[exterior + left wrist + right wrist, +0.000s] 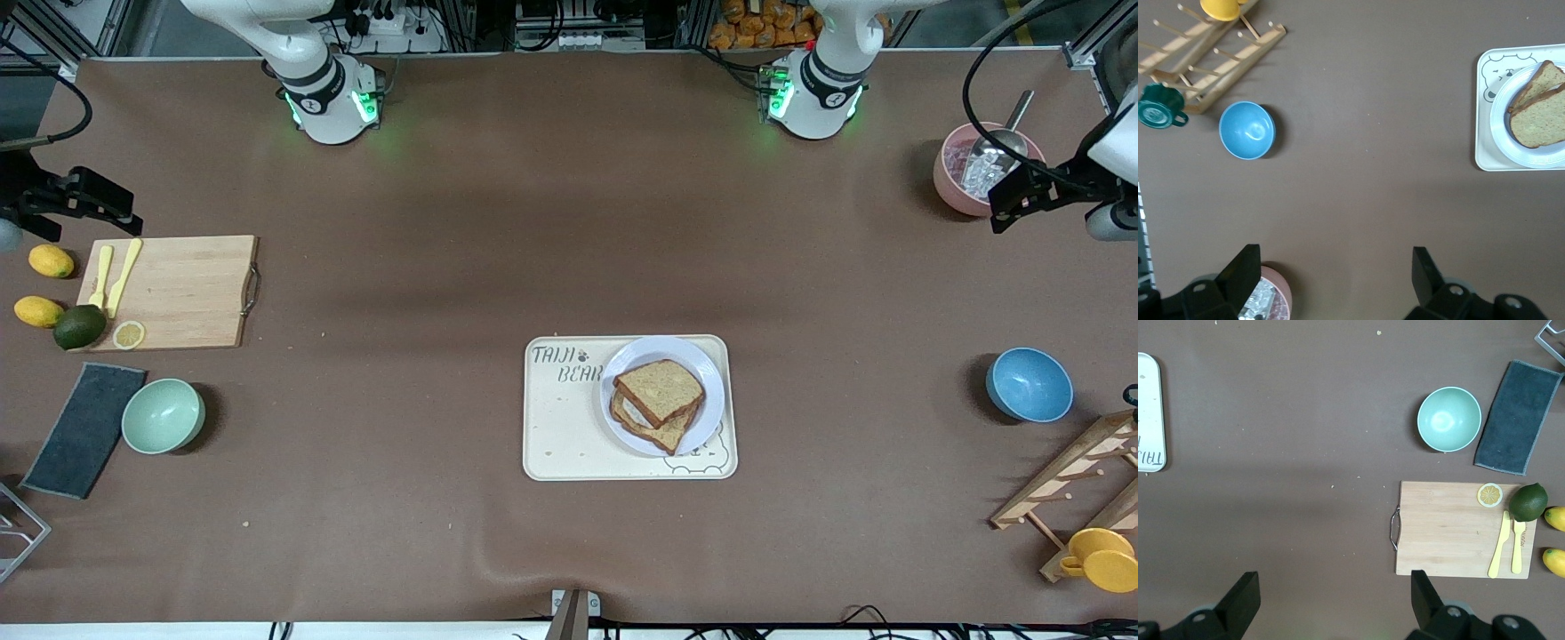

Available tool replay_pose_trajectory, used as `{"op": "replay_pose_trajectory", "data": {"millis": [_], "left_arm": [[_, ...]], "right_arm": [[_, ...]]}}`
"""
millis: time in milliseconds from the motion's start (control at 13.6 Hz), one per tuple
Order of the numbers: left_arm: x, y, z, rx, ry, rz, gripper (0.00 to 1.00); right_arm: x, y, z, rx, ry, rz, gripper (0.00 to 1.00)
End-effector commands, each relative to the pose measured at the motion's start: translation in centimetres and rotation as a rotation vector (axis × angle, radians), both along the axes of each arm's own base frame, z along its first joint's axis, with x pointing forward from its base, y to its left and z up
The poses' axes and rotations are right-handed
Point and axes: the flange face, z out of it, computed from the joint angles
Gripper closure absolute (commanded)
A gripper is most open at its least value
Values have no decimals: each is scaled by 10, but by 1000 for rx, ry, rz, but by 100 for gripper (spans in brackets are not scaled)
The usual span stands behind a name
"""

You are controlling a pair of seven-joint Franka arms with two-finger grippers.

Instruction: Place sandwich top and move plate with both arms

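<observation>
Bread first: the sandwich top (659,390) lies on one lower slice (656,432), two slices in all, on the one white plate (707,364) on the tray (560,427), low in the frame's middle. Two bowls, green (163,415) and blue (1029,384), flank it. Higher, at the frame's edges, the right gripper (1331,603) waits and the left gripper (1335,277) moves, both with fingers spread wide, holding nothing.

Glossy white plate (702,425), grainy brown sandwich top (659,390), pale wooden cutting board (182,292), matt brown table (569,222)
</observation>
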Motion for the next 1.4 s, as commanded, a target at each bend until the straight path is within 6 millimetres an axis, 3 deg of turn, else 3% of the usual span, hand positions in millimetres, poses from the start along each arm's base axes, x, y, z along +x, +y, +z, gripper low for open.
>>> {"op": "replay_pose_trajectory", "data": {"millis": [0,221,589,1030,1324], "left_arm": [[-2,1,-2,-25,-8,29,0],[-5,-11,-2,-25,-8,35,0],[-28,-29,-12,-30,-2,119,0],[-37,2,-3,-117,19,186,0],[-32,2,-2,-102,19,180,0]], "right_arm": [[-3,-1,2,1,-1,4,0],[-3,-1,2,1,-2,4,0],[-3,-1,2,2,1,5,0],[-3,0,2,1,-2,4,0],[-2,0,2,0,-2,4,0]]}}
